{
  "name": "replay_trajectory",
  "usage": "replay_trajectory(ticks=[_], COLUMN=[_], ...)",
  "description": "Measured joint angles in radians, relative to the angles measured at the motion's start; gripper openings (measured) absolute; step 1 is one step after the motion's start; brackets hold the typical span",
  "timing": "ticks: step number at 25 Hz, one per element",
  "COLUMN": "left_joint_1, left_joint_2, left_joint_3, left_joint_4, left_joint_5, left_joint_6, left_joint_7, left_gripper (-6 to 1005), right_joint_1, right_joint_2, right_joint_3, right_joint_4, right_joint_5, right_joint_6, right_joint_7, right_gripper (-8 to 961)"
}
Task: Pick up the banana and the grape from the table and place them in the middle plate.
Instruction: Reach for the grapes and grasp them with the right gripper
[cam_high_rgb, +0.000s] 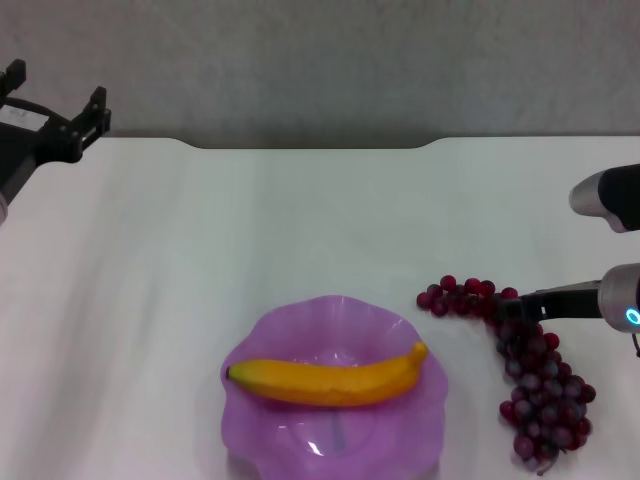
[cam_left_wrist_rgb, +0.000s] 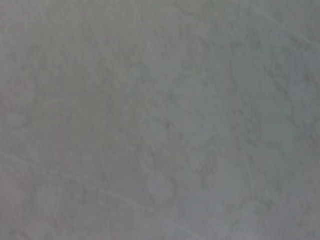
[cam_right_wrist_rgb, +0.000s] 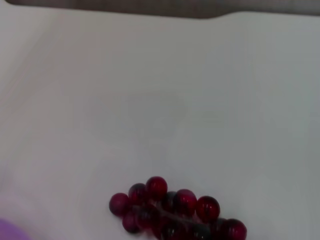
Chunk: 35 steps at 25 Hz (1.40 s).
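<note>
Lying across the middle plate (cam_high_rgb: 335, 420), a translucent purple dish with a wavy rim, the banana (cam_high_rgb: 328, 380) is already delivered, its dark tip pointing to the robot's left. The grape bunch (cam_high_rgb: 530, 385) is not yet in: it rests on the white surface (cam_high_rgb: 250, 240) just to the right of the plate, bent in an L-shape, one leg running sideways, the other trailing toward the robot. The right pincer (cam_high_rgb: 512, 306) reaches in from the right edge and meets the bunch at its bend; whether it is clenched on the grapes or released cannot be told. The left pincer (cam_high_rgb: 55, 105) hangs released, high at the far left corner, well apart from everything.

The likely risk is the long, floppy bunch: gripped at one point, its loose ends could sag, drag, snag the plate's rim or knock the banana, or drape half outside.

The surface has a shallow notch in its far edge, with a plain grey wall behind.
</note>
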<state>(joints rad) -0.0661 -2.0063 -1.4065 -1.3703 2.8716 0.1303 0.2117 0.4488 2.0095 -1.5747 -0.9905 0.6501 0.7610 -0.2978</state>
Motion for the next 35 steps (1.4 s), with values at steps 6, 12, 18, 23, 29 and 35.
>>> replay_trajectory(ticks=[6,12,18,23,29,35], left_joint_1=[-0.011,-0.013,-0.021,-0.023,-0.023,-0.023], left_joint_2=[0.000,0.000,0.000,0.000,0.000,0.000], left_joint_3=[0.000,0.001,0.007,0.009,0.010,0.012], left_joint_4=[0.006,0.004,0.001,0.001,0.000,0.000], left_joint_5=[0.000,0.000,0.000,0.000,0.000,0.000], left_joint_6=[0.000,-0.019,-0.027,-0.028,-0.028,-0.028], left_joint_7=[0.000,0.006,0.020,0.021,0.021,0.021], left_gripper=[884,884,884,884,884,884], right_joint_1=[0.033,0.073,0.093,0.103,0.122,0.122], right_joint_2=[-0.001,-0.001,-0.002,-0.001,0.000,0.000], right_joint_3=[0.003,0.000,-0.002,-0.005,-0.007,-0.007], right_joint_4=[0.067,0.142,0.178,0.192,0.224,0.225], right_joint_5=[0.000,-0.001,-0.001,-0.001,-0.001,-0.002], right_joint_6=[-0.025,-0.057,-0.071,-0.080,-0.085,-0.085], right_joint_7=[0.000,0.000,-0.004,-0.007,-0.007,-0.003], right_gripper=[561,521,479,439,390,344])
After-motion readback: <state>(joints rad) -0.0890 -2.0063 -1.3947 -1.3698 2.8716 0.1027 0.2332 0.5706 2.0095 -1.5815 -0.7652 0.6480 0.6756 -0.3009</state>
